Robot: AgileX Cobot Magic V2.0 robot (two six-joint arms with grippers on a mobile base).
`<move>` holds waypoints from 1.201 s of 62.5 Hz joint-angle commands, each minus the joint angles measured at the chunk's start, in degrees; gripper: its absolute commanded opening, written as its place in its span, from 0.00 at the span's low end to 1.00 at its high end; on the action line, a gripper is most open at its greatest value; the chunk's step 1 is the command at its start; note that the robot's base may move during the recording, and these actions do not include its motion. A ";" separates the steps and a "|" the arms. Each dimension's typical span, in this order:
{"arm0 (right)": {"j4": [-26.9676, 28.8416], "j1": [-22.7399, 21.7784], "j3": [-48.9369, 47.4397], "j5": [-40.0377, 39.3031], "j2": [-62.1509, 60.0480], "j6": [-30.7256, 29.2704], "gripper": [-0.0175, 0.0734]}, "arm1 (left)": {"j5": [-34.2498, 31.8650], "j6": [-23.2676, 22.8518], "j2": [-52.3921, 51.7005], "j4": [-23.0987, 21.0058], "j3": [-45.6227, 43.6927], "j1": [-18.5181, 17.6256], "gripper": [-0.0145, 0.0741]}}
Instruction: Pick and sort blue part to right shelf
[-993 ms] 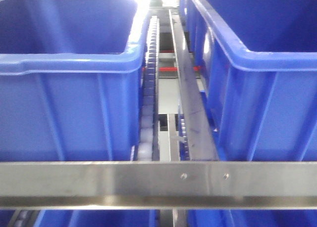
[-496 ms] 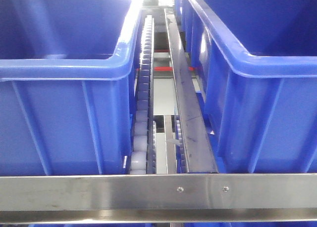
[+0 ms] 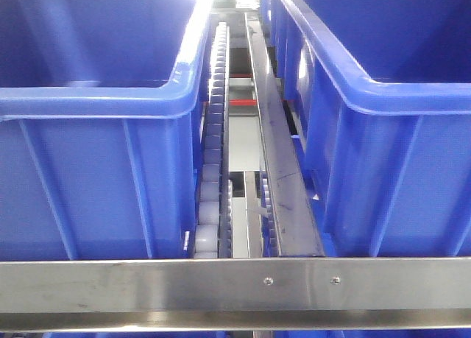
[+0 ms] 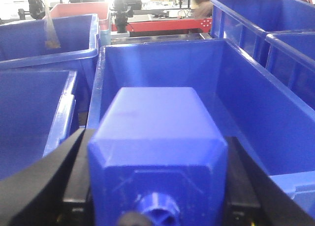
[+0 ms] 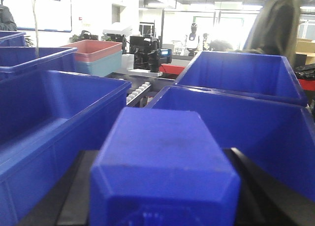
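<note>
Silver crossbar point(image 3: 235, 283), blue bins point(image 3: 96, 169), blue part point(image 4: 157, 137), red frame point(image 4: 162, 25), pink tub point(image 5: 96, 48)

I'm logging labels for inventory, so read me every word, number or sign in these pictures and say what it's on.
No text can be read in any view.
Wall board, right wrist view: its small dark tags are too blurred to read.
Blue bins, steel rail, left arm's blue part, right arm's blue part: no markings show.

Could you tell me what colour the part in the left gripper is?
Solid blue; the part shows best in the left wrist view.
</note>
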 commanded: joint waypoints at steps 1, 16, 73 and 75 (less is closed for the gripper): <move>-1.57 -0.10 -1.89 -4.72 -0.52 -0.28 0.40 | -6.46 0.00 -0.33 -0.05 -1.50 -0.28 0.47; -1.57 -0.10 -1.89 -4.72 -0.52 -0.28 0.40 | -9.81 0.00 13.85 -3.17 -6.23 -0.28 0.47; -1.57 -0.10 -1.89 -4.75 -0.52 -0.28 0.40 | -9.91 -0.54 90.09 -11.94 -39.09 1.78 0.47; -1.57 -0.10 -1.89 -4.75 -0.52 -0.28 0.40 | -9.90 -0.54 91.11 -12.60 -39.40 2.15 0.47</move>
